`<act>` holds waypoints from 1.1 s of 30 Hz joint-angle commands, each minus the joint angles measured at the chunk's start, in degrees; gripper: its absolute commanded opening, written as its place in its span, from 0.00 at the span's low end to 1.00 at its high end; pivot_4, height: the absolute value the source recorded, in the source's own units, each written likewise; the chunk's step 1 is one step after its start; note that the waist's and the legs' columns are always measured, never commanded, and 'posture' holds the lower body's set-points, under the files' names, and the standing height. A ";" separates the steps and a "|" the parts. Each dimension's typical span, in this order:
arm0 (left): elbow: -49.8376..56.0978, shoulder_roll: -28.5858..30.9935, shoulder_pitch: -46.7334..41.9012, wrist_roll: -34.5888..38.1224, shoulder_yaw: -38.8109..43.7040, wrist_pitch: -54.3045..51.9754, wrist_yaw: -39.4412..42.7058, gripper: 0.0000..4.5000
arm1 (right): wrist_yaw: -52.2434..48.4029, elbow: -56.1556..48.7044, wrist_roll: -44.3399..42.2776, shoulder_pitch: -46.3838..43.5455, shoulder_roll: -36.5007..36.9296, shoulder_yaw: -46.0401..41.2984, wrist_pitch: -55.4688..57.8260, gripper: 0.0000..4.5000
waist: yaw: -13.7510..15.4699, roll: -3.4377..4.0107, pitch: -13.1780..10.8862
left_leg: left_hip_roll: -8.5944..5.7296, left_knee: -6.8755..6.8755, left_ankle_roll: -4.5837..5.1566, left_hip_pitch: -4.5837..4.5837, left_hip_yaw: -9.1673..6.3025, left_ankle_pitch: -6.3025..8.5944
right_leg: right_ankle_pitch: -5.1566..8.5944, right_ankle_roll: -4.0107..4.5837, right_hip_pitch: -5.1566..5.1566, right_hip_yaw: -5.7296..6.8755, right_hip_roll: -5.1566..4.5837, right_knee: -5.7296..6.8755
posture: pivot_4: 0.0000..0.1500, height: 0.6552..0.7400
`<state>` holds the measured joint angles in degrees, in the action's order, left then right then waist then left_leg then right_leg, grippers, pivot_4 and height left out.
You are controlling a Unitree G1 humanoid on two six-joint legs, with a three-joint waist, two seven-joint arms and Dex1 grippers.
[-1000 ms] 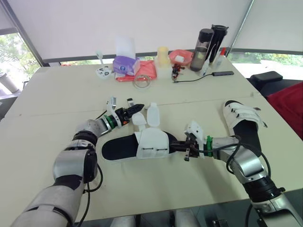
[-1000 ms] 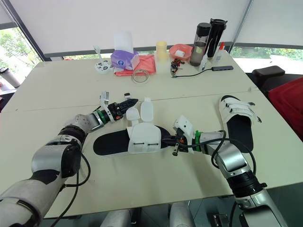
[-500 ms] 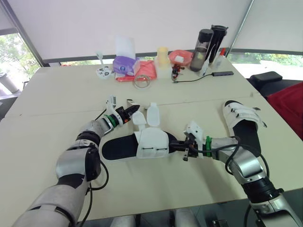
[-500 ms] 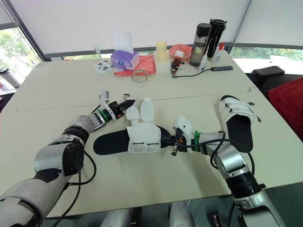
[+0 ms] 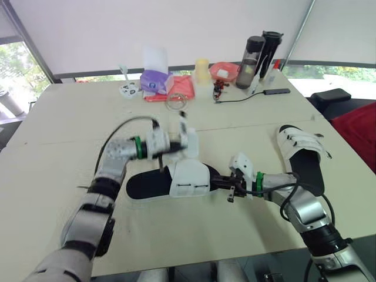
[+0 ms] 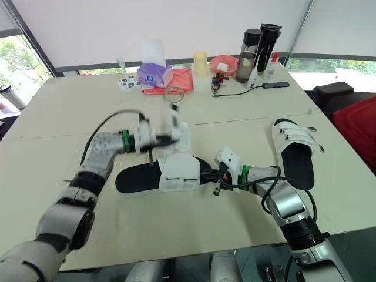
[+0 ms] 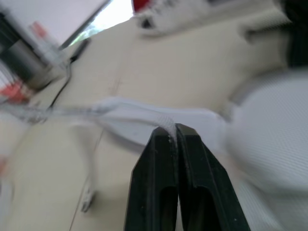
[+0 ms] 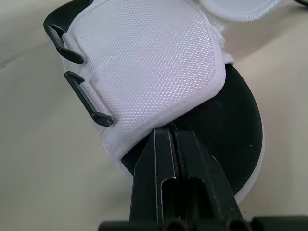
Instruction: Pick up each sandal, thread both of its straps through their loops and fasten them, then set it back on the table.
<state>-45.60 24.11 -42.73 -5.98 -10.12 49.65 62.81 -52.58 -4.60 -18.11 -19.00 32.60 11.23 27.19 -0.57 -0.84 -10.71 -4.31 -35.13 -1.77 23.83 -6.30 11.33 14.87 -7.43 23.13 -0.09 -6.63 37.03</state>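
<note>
A black-soled sandal [image 5: 147, 185] with a white upper [image 5: 189, 177] lies mid-table, its two straps standing loose at the far side. My left gripper [image 5: 180, 144] is shut on one white strap [image 7: 120, 111] and holds it up above the upper. My right gripper [image 5: 220, 184] is shut on the edge of the white upper [image 8: 144, 57], where it meets the black sole, at the sandal's right end. The two black loops [image 8: 86, 91] on the upper's near side hold nothing. A second sandal [image 5: 302, 154] lies at the right with straps across its upper.
Along the far side of the table stand a purple tissue box [image 5: 155, 80], a red cloth [image 5: 183, 87], a pale cup [image 5: 201, 69], a red bowl [image 5: 223, 69] and two dark bottles [image 5: 261, 51]. A black cable [image 5: 247, 96] and a clear ring [image 5: 175, 101] lie nearer.
My left gripper has gone from open to shut, swung in from the left and taken one loose strap, lifting it. The right gripper and the sandal have stayed put.
</note>
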 commanded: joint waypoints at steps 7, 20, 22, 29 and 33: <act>4.47 13.89 -10.68 -70.48 -15.80 12.49 -84.74 0.02 | 1.75 2.77 3.15 0.20 -1.16 0.69 -0.99 0.00 | 1.14 -0.09 0.07 | 0.00 -0.05 -0.03 -0.50 0.03 0.00 | 0.10 -0.30 -0.73 0.04 0.00 -0.28 | 1.00 1.00; -8.12 17.02 -16.41 -71.10 -27.88 6.71 -109.22 0.78 | 1.23 5.57 3.88 -0.69 -1.75 0.86 -2.43 0.00 | -0.06 -0.14 0.04 | -0.06 -0.04 0.00 -0.41 -0.01 -0.02 | 0.13 -0.51 -0.50 0.15 0.12 0.07 | 1.00 1.00; -7.45 18.87 -15.50 -70.14 -28.49 9.04 -108.83 0.78 | 1.09 6.22 3.91 -0.91 -1.85 0.93 -2.71 0.00 | -0.24 -0.14 0.05 | -0.04 -0.04 0.00 -0.41 -0.03 -0.02 | 0.13 -0.51 -0.49 0.15 0.12 0.07 | 1.00 1.00; -0.71 20.67 0.62 -4.13 -20.08 10.60 -55.60 0.78 | 0.59 7.12 3.81 -0.76 -2.02 1.26 -3.25 0.00 | -0.44 -0.02 0.11 | 0.04 -0.04 0.00 -0.44 -0.02 -0.02 | -0.01 -0.26 -0.50 0.14 0.03 0.04 | 1.00 1.00; 27.51 23.71 13.20 27.11 -14.65 -18.38 -35.44 0.78 | -0.01 7.66 3.90 -0.91 -2.12 1.65 -3.54 0.00 | -0.56 -0.07 0.08 | 0.06 -0.03 0.00 -0.39 -0.09 -0.01 | -0.03 -0.10 -0.44 0.11 -0.09 0.01 | 1.00 1.00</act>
<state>-28.60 46.16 -29.68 7.20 -29.49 42.34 21.00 -53.08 0.68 -16.31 -20.77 30.32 11.93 22.73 -1.13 -0.90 -10.63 -4.23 -35.17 -1.77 23.45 -6.41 11.32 14.83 -7.48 22.69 0.01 -6.74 37.03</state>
